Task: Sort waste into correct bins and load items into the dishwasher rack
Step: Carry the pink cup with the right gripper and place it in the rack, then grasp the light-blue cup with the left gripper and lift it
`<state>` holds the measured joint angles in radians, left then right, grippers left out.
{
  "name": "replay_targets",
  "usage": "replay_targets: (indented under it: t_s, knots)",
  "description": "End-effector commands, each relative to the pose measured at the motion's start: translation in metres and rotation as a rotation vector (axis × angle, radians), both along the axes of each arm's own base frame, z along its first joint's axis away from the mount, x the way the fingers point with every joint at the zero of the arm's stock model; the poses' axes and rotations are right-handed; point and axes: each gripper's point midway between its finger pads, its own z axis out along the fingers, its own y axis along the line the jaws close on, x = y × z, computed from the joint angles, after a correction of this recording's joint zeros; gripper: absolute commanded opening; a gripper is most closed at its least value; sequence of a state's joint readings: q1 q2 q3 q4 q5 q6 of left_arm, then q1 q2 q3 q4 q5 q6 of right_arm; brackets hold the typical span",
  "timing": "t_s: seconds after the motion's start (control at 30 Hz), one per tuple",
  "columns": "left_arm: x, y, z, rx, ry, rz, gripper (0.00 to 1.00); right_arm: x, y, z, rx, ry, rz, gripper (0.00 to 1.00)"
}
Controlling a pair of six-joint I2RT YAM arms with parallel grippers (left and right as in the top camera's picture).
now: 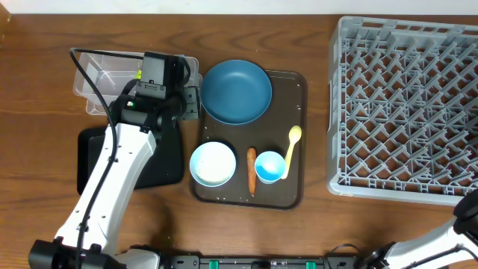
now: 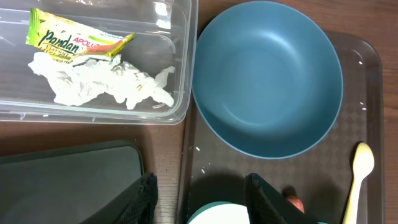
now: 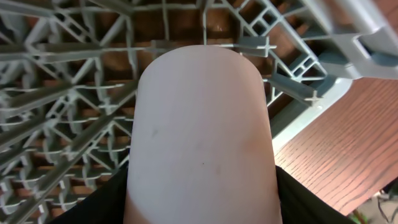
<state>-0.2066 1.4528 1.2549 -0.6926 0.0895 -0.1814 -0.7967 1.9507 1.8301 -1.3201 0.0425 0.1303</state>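
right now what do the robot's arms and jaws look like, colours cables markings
The left arm has smooth white tubular links with black joint housings, a thin black cable running alongside it, and a small green light near the wrist. Its jaws are matte black wedges. The right arm, mostly out of frame, shows a white link and a black joint; its jaws are black too.
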Motion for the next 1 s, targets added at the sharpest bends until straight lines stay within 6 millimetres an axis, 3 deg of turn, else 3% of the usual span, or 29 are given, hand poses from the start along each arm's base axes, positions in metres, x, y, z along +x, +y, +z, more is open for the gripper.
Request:
replay_targets:
  t_s: [0.0,0.17,0.4,0.5,0.83,0.97]
  knots:
    - [0.001,0.002,0.002,0.021,-0.009,-0.005,0.48,0.001,-0.005,-0.005,0.001,0.013,-0.02,0.01]
    - [0.0,0.003,0.002,0.022,-0.007,-0.005,0.48,0.0,-0.006,-0.019,0.026,0.042,-0.022,0.09]
    - [0.0,0.003,0.002,0.021,-0.006,-0.005,0.48,0.0,-0.006,-0.031,0.048,0.063,-0.021,0.76]
    - [0.0,0.003,0.002,0.022,-0.007,-0.005,0.48,0.0,-0.006,-0.031,0.049,0.063,-0.021,0.96]
    - [0.0,0.003,0.002,0.022,-0.007,-0.005,0.48,0.008,0.008,-0.027,0.114,0.009,-0.006,0.99]
    - [0.0,0.003,0.002,0.022,-0.007,-0.005,0.48,0.021,0.017,-0.005,0.096,-0.062,0.032,0.99]
